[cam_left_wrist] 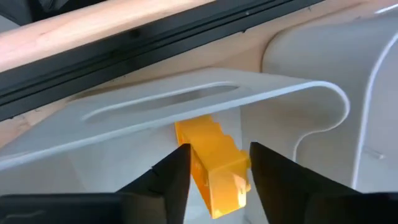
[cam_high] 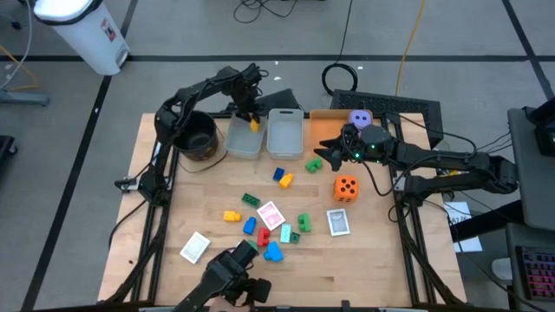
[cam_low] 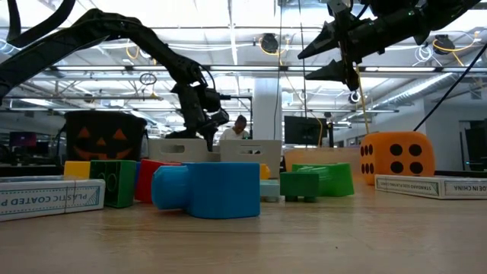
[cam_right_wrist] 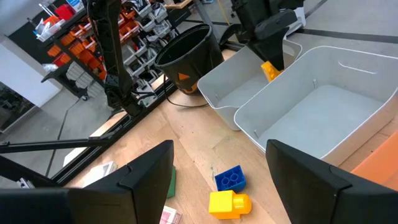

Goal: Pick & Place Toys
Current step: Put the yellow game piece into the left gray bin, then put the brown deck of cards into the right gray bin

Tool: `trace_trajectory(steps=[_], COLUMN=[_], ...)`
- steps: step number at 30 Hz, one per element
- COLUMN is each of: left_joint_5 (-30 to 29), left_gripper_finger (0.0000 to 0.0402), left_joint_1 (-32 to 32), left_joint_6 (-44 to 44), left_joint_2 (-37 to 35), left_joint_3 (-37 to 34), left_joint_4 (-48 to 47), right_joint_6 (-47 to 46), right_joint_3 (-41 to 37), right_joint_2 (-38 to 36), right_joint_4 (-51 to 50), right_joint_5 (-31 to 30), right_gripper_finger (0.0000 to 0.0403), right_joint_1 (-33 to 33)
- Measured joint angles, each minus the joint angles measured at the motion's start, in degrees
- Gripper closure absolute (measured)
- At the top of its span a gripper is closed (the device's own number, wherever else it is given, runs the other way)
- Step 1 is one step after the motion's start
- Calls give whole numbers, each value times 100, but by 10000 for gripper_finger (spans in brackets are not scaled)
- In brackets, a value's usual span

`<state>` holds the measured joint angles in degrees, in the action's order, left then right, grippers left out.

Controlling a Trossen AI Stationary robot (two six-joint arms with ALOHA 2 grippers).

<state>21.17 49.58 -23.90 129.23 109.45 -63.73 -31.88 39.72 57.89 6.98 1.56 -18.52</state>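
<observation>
My left gripper (cam_left_wrist: 219, 163) reaches steeply down over the far end of the left clear bin (cam_high: 243, 143), with a yellow block (cam_left_wrist: 211, 158) between its fingertips. The right wrist view also shows this block (cam_right_wrist: 268, 70) at the bin's far wall. My right gripper (cam_right_wrist: 217, 165) hovers open and empty above the table's right middle, near a green block (cam_high: 316, 162). Loose on the table lie the orange die (cam_high: 346, 187), playing cards (cam_high: 271, 214) and small blocks (cam_high: 282, 177). A purple die (cam_high: 360, 118) sits on the orange tray. My left gripper pinches the yellow block by two opposite sides (cam_left_wrist: 194, 163) between its two fingers. The fingers come from above, slanting steeply down. The block hangs tilted at the fingers' free ends inside the bin's far end; I cannot tell whether it touches the bin.
A second clear bin (cam_high: 285, 132) stands right of the first, and the round black pot (cam_high: 198, 134) to its left. The flat orange tray (cam_high: 325, 126) lies at the back right. More cards (cam_high: 338, 222) (cam_high: 196, 247) lie toward the near edge.
</observation>
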Motion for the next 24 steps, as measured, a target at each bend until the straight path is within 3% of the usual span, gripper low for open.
trace_trajectory(steps=[8,18,24], left_joint_5=[-37,-505,-41], left_gripper_finger=[165,158,158], left_joint_1=[0,-15,-134], left_joint_6=[-61,-55,171], left_joint_2=[-66,-661,-1109], left_joint_3=[2,7,7], left_joint_4=[-69,-45,65], right_joint_6=[0,35,107], right_joint_3=[0,0,0], right_joint_2=[0,0,0], right_joint_4=[0,-21,-20], right_joint_5=[0,1,2], right_gripper_finger=[152,152,152], right_joint_1=[0,0,0])
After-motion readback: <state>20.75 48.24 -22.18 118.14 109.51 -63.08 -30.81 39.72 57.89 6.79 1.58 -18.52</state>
